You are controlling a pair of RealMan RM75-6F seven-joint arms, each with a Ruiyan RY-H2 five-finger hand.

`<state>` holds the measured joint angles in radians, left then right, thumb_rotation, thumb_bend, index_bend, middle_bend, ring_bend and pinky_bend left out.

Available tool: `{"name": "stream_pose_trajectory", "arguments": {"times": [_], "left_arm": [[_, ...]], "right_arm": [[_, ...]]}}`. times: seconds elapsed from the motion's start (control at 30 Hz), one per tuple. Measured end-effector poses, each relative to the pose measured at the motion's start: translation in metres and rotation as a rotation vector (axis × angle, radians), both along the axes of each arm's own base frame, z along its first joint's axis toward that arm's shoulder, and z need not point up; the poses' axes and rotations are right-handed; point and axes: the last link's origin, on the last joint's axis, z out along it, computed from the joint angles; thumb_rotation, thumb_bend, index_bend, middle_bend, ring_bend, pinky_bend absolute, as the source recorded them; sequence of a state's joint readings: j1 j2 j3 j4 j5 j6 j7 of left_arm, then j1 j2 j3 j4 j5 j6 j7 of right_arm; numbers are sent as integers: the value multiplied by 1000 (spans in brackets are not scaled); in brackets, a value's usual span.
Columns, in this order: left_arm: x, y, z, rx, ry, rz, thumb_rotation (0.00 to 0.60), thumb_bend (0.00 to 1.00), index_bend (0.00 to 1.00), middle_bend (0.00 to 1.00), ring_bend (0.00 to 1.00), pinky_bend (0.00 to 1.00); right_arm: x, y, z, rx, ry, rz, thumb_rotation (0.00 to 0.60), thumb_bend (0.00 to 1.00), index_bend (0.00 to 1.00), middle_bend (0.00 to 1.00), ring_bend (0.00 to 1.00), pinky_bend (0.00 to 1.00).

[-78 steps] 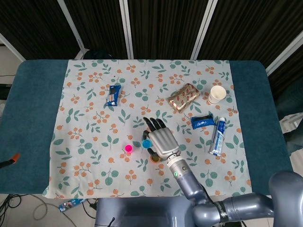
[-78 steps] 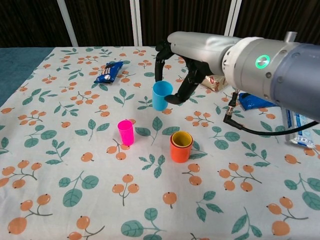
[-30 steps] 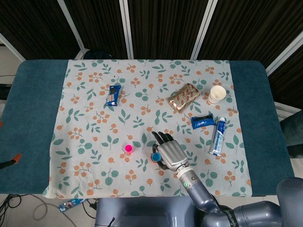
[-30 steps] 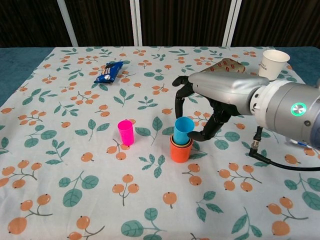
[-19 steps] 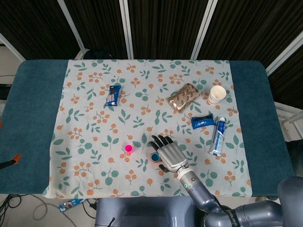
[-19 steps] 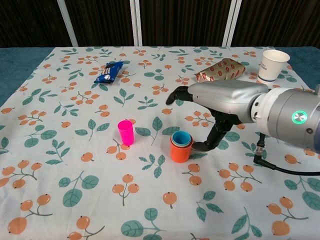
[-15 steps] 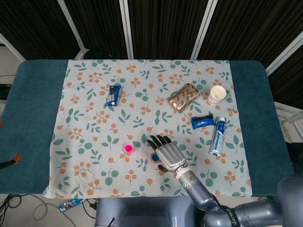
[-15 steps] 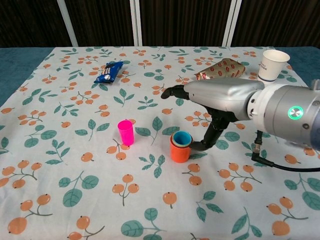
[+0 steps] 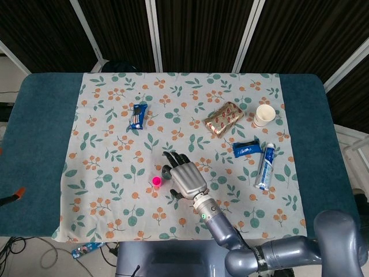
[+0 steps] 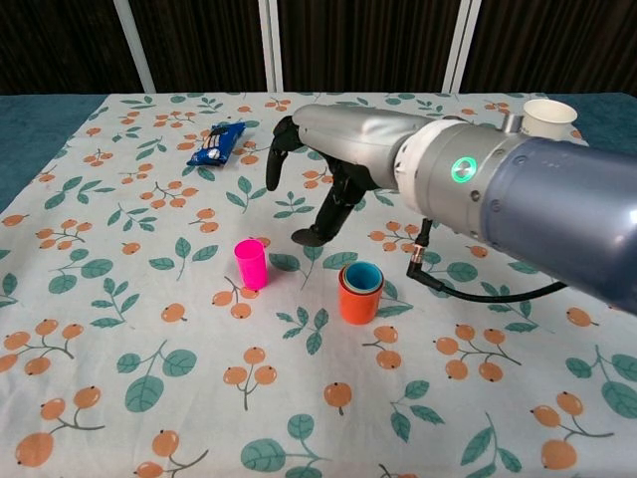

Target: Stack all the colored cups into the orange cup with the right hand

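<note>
Right hand (image 10: 318, 169) hovers above the desk (image 9: 34, 144), holding nothing; fingers (image 10: 274, 159) spread and curled downward, thumb tip well above the cloth. It hangs just behind and right of the pink cup (image 10: 250, 264), not touching it. Pink cup stands upright on the floral cloth (image 10: 119, 329), apart from the stack. Orange cup (image 10: 358, 299) sits upright to its right, with a yellow cup and the blue cup (image 10: 361, 277) nested inside, rims showing. In head view the hand (image 9: 184, 176) covers the stack; pink cup (image 9: 156, 181) sits just left of it. Behind: blue snack packet (image 10: 216, 142), white paper cup (image 10: 548, 113), toothpaste tube (image 9: 264, 167). Left hand just visible at the far left edge in head view
</note>
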<state>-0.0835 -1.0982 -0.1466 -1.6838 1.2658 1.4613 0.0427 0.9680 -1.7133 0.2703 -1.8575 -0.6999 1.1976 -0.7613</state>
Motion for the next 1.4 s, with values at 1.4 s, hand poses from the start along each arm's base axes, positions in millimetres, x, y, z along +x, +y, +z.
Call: {"name": "stream_pose_trajectory", "arguments": {"times": [1.4], "left_arm": [[-2, 1, 2, 1, -10, 5, 600, 122, 46, 0, 0, 0]], "right_arm": [[18, -18, -66, 12, 58, -89, 600, 349, 441, 0, 44, 137]]}}
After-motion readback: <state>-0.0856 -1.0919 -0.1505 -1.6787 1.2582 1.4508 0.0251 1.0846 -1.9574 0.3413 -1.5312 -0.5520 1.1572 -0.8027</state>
